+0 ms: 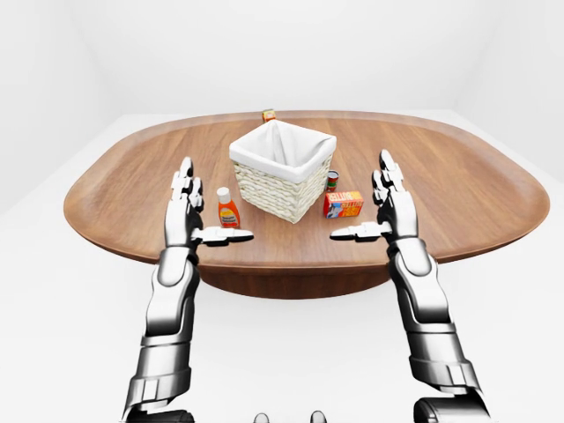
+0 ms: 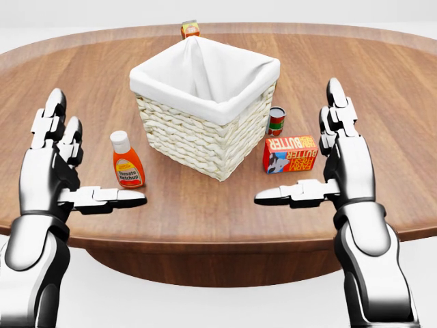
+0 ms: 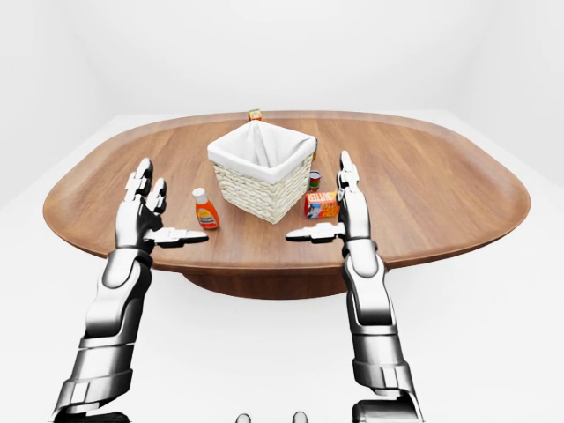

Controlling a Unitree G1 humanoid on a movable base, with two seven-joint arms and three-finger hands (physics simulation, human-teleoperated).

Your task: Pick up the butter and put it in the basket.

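Observation:
The butter is an orange box with a blue end, standing on the wooden table just right of the basket. The basket is woven, white-lined and empty, at the table's middle. My right hand is open, fingers up and thumb pointing left, just right of the butter and a little below it in the head view, not touching it. My left hand is open in the same pose at the left, beside the ketchup bottle.
A ketchup bottle stands left of the basket. A small can stands between basket and butter. A small orange item sits above the basket near the table's upper edge. The table's lower edge runs under both hands.

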